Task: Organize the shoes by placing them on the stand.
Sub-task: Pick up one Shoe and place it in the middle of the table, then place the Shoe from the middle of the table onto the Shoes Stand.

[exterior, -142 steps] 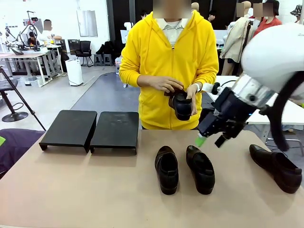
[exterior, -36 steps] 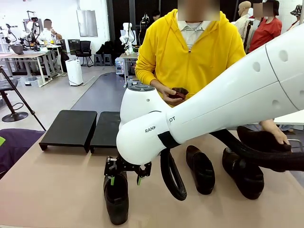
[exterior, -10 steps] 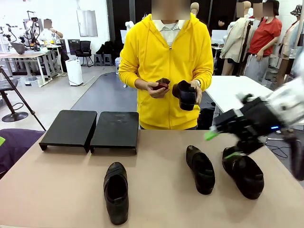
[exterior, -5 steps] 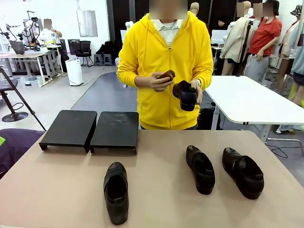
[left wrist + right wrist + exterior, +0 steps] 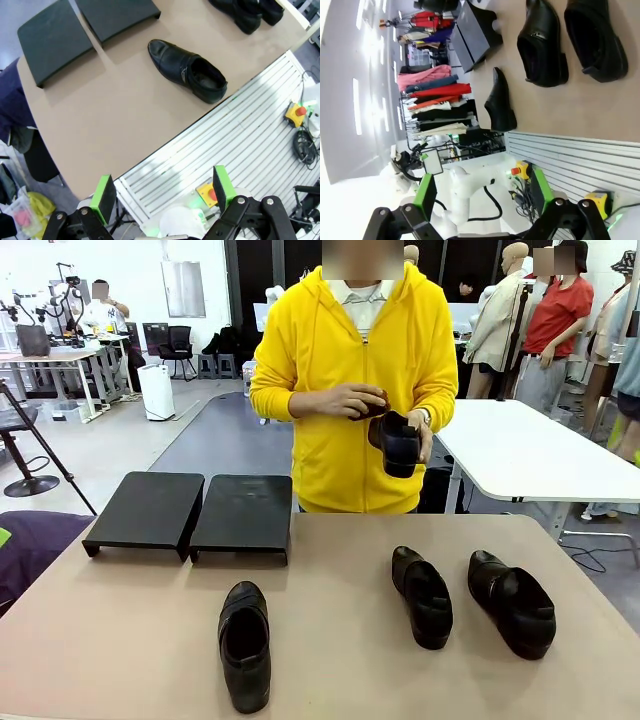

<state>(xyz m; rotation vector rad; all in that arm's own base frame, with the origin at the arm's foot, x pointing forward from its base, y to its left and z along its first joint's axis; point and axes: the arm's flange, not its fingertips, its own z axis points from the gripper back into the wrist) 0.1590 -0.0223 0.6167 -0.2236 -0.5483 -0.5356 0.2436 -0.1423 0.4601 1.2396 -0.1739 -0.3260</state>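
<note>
No shoe on the stand point(image 5: 190, 510) yet: one shoe point(image 5: 245, 645) on the tabletop in front of it, a second shoe point(image 5: 421, 595) and third shoe point(image 5: 512, 602) well right of it, the fourth shoe point(image 5: 398, 443) held by the person beyond it; left gripper point(image 5: 163, 192) and right gripper point(image 5: 483, 192) both have fingers apart and empty, and the risk is glossy leather slipping from a pinch or sliding down the slanted stand.

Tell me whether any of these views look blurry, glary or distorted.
Front view: sharp, evenly lit, soft shadows beside the black glossy leather slip-on shoes. Left wrist view: sharp, sheen on the nearest shoe's toe. Right wrist view: rolled sideways, ceiling lights blown out.
</note>
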